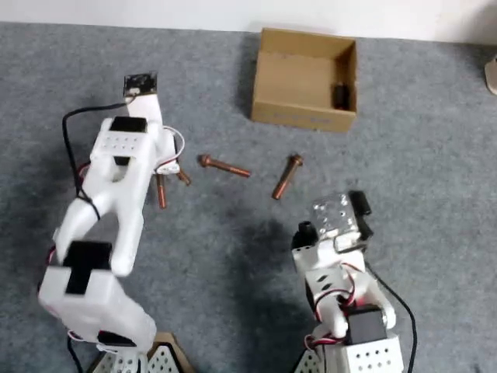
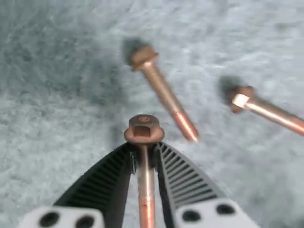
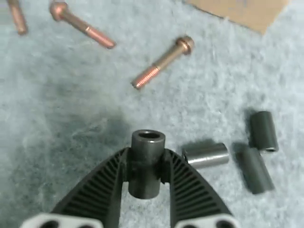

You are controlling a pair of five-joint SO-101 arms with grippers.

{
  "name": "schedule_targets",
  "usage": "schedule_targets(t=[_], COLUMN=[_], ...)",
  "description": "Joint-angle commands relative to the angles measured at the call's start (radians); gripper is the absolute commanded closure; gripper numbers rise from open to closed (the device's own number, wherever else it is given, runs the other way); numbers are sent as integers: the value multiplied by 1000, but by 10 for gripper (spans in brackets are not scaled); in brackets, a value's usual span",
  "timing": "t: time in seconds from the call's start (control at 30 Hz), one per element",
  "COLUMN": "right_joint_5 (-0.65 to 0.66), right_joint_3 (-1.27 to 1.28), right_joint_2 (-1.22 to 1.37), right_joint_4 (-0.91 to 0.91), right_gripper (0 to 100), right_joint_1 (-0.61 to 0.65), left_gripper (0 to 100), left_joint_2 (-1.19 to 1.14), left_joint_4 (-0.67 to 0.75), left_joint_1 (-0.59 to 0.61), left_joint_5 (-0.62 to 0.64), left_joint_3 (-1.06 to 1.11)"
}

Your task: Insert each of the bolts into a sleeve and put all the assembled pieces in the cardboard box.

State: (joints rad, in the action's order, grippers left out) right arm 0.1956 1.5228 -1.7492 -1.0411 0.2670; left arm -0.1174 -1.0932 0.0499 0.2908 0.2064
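Observation:
My left gripper [image 2: 145, 148] is shut on the shank of a copper bolt [image 2: 144, 130], which is held just above the grey carpet; in the high view that bolt [image 1: 161, 192] pokes out beside the left arm. My right gripper [image 3: 146, 156] is shut on a dark sleeve [image 3: 147, 142], upright with its bore facing the camera. Two loose bolts [image 2: 164, 92] [image 2: 266, 108] lie just past the left gripper. Three loose sleeves [image 3: 205, 155] [image 3: 263, 130] [image 3: 255, 170] lie beside the right gripper. The cardboard box [image 1: 304, 113] stands at the back with a dark piece [image 1: 340, 95] inside.
Two bolts [image 1: 225, 165] [image 1: 286, 177] lie on the carpet between the arms, in front of the box. The right arm [image 1: 338, 233] sits low at the front right and covers one of the loose sleeves in the high view. A corner of the box [image 3: 242, 12] shows past the right gripper.

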Motion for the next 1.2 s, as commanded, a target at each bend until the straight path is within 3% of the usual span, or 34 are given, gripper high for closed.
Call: schedule_targets(t=[0.0,0.17,0.53,0.67,0.87,1.17], right_joint_5=[28,29,61,164,166,163], right_joint_3=[15,21,193,203,203,205], right_joint_2=[-85,-88,-88,-88,-88,-88], right_joint_4=[1,18,406,421,421,421], right_gripper=[994,994,994,994,994,994], right_joint_1=[28,33,139,220,228,226], left_gripper=[995,995,995,995,995,995], left_joint_2=[173,338,607,676,753,851], left_joint_4=[-6,3,316,384,471,575], left_joint_1=[-70,-145,-249,-292,-337,-433], left_joint_5=[43,86,155,155,158,359], left_joint_3=[25,97,289,329,398,567])
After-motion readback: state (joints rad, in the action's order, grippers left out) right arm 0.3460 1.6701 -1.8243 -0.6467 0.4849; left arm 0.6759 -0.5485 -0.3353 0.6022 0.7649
